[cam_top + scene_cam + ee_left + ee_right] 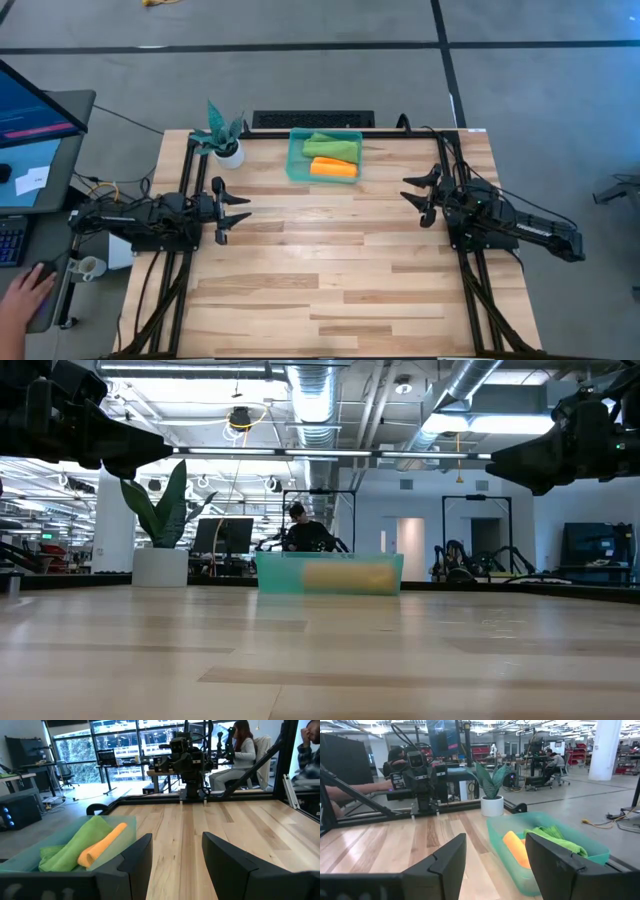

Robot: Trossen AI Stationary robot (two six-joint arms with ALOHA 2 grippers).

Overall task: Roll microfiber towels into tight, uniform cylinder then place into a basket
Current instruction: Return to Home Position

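The teal basket (324, 156) stands at the table's far edge, near the middle. Inside it lie a rolled orange-yellow towel (333, 168) and a lime green towel (331, 147) beside it, on the far side; the left wrist view shows the orange roll (102, 844) next to the green cloth (75, 847). My left gripper (243, 209) hovers open at the table's left side, pointing level toward the right. My right gripper (410, 188) hovers open at the right side, pointing level toward the left. Both are clear of the basket and hold nothing.
A small white pot with a teal plant (226, 140) stands at the far left, beside the basket. A person's hand (25, 292) rests at a desk left of the table. The wooden tabletop (330, 270) between the arms is bare.
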